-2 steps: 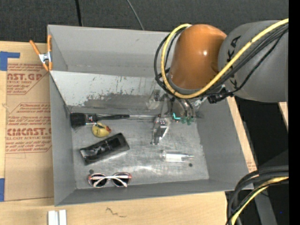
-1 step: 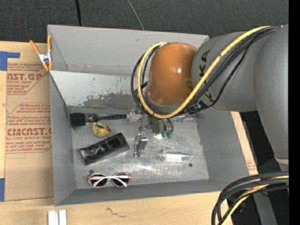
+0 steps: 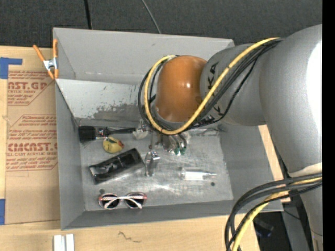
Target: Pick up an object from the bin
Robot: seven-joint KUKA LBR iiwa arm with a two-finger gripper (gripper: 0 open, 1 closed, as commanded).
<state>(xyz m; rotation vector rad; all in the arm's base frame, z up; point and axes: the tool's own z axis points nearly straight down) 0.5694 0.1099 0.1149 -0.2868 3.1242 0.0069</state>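
Along the left wall of the bin (image 3: 69, 150) you see a black brush (image 3: 91, 133), with a small yellow lump (image 3: 110, 146) just beside its right end. Below those a flat black case (image 3: 115, 165) lies aslant, and red-and-white sunglasses (image 3: 122, 200) rest near the front wall. The end effector (image 3: 152, 163) hangs low at mid-bin, just beside the case's right end (released or clenched, you cannot tell). Right of it a clear tube (image 3: 198, 175) lies apart. The orange-capped arm (image 3: 178, 93) reaches in from the right.
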